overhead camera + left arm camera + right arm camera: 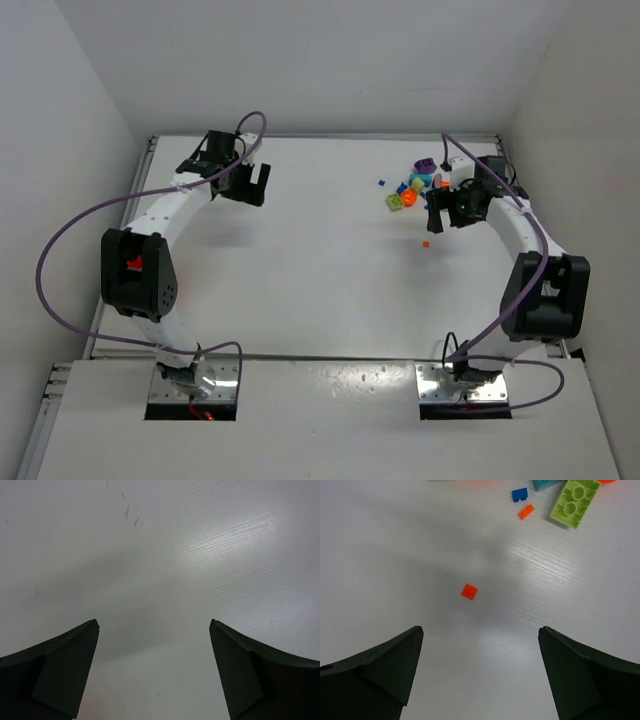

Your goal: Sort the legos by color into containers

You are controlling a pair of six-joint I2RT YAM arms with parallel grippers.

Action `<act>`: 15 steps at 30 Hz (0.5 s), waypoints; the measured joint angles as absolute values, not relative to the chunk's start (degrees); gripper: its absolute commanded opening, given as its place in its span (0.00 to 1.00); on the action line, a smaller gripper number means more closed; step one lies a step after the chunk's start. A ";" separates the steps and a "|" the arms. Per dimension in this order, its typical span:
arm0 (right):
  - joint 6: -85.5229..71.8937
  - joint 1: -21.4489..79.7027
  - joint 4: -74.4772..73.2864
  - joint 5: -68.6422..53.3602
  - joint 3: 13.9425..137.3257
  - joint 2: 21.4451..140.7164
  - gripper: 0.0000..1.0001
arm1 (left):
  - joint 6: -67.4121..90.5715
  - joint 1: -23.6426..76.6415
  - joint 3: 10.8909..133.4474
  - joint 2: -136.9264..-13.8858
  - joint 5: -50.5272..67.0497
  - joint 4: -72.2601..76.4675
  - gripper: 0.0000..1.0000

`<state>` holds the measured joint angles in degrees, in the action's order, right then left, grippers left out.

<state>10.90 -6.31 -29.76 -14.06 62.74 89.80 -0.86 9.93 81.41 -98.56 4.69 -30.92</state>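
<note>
The legos lie in a small cluster at the back right: a purple one [425,164], a green brick [396,200], cyan and yellow bits, and a tiny blue one [381,182]. A small round orange lego [408,197] sits among them. A tiny orange lego [425,243] lies apart, nearer the front. My right gripper [434,212] is open and empty beside the cluster. Its wrist view shows that orange lego [469,591] just ahead of the open gripper [481,628], and further off a blue bit [520,494], another orange bit [526,511] and the green brick [574,501]. My left gripper [252,196] is open and empty at the back left.
White walls close in the table [320,290] at the back and both sides. The left wrist view shows only bare white table between the open gripper [155,621] fingers. Purple cables loop off both arms.
</note>
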 measured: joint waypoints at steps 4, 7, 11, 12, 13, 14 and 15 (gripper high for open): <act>10.83 -5.61 -30.33 -15.03 65.39 91.96 0.95 | -0.82 9.82 81.43 -98.56 4.67 -30.89 0.99; 10.33 -4.38 -30.30 -15.59 67.92 94.80 0.93 | -0.82 9.30 81.47 -98.56 4.67 -30.85 0.99; 9.13 -1.48 -29.71 -15.40 70.02 99.02 0.93 | -0.86 7.57 82.08 -98.32 4.08 -31.22 0.99; 8.71 -0.71 -29.65 -14.98 70.48 100.05 0.93 | -0.84 7.01 82.39 -98.24 4.05 -31.40 0.99; 8.19 -0.03 -29.56 -14.55 71.18 101.23 0.93 | -0.84 6.24 82.81 -98.06 4.05 -31.70 0.99; 7.55 0.64 -29.23 -13.93 72.03 102.56 0.93 | -0.82 5.43 83.24 -97.86 4.10 -32.10 0.99; 7.14 1.34 -28.97 -13.37 73.08 104.09 0.93 | -0.80 4.71 83.59 -97.60 4.08 -32.40 0.99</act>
